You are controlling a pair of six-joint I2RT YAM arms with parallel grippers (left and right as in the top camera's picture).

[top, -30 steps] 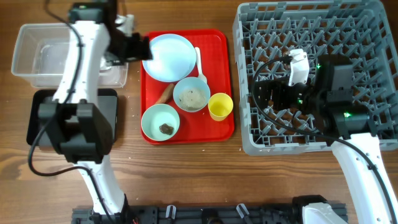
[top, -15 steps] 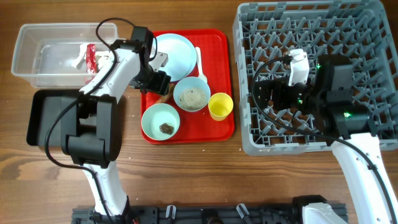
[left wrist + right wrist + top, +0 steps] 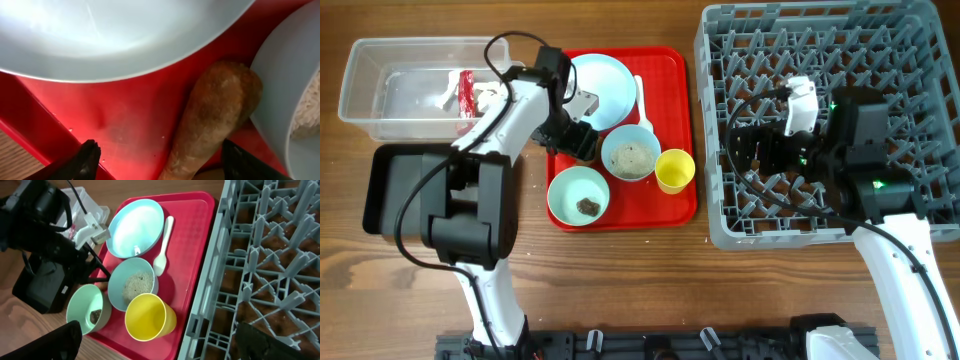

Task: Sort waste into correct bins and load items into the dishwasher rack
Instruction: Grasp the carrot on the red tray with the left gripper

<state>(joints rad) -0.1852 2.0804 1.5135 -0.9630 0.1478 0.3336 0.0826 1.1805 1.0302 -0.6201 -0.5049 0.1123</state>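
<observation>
My left gripper [image 3: 582, 140] is open and low over the red tray [image 3: 665, 62], between the light blue plate [image 3: 605, 88] and the blue bowl of grains [image 3: 628, 153]. In the left wrist view its fingers [image 3: 165, 162] straddle a brown, sausage-shaped food piece [image 3: 215, 115] without touching it. A green bowl with a brown scrap [image 3: 578, 194], a yellow cup [image 3: 674, 170] and a white spoon [image 3: 641, 100] also lie on the tray. My right gripper [image 3: 752, 152] is open and empty over the left side of the grey dishwasher rack [image 3: 880, 60]; the yellow cup [image 3: 150, 316] stands to its left.
A clear bin [image 3: 380, 100] at the far left holds a red and white wrapper [image 3: 465, 92]. A black bin [image 3: 390, 190] stands in front of it. The rack's prongs fill the right side of the table.
My left arm has shifted a little over the tray and come down over the brown food piece. A wrapper now shows in the clear bin. The right arm has not moved.
</observation>
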